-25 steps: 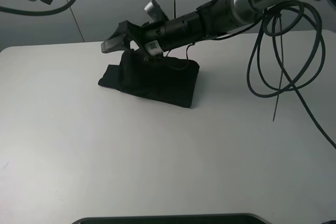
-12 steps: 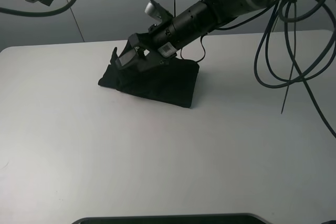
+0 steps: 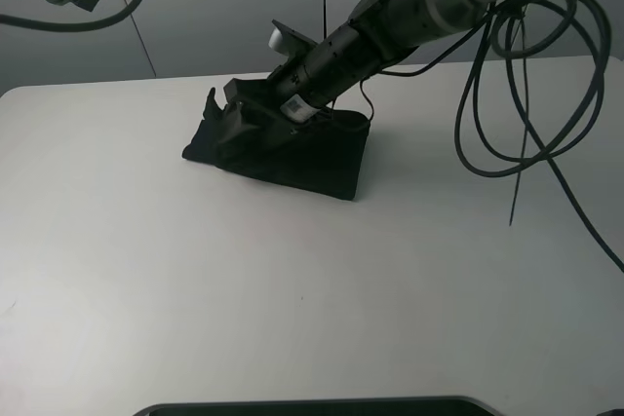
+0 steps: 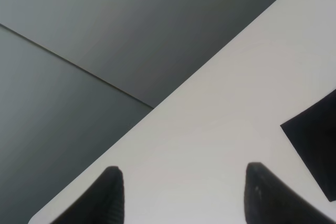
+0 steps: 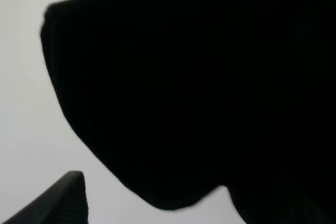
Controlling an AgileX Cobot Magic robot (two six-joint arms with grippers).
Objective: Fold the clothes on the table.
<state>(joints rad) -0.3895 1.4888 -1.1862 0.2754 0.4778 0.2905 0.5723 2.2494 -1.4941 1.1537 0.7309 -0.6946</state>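
Black folded cloth on the far middle of the white table. Right gripper above its left end, jaws open. Left gripper raised at far left, jaws apart, empty.

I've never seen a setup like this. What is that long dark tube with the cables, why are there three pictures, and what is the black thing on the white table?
The tube is a robot arm; it ends in the right gripper, a two-fingered clamp. This robot has two such arms.

The wide picture comes from a camera mounted high above the white table. The other two come from small cameras on each arm's wrist, so they look out past the fingers.

The black thing is a piece of black clothing, partly folded into a bundle, which the robot is meant to fold. The right gripper is above its left part. Its wrist camera is so close that it sees mostly black cloth, but its jaws are open, not gripping.

The left gripper is open, holding nothing, above the table, raised at the wide view's top left.
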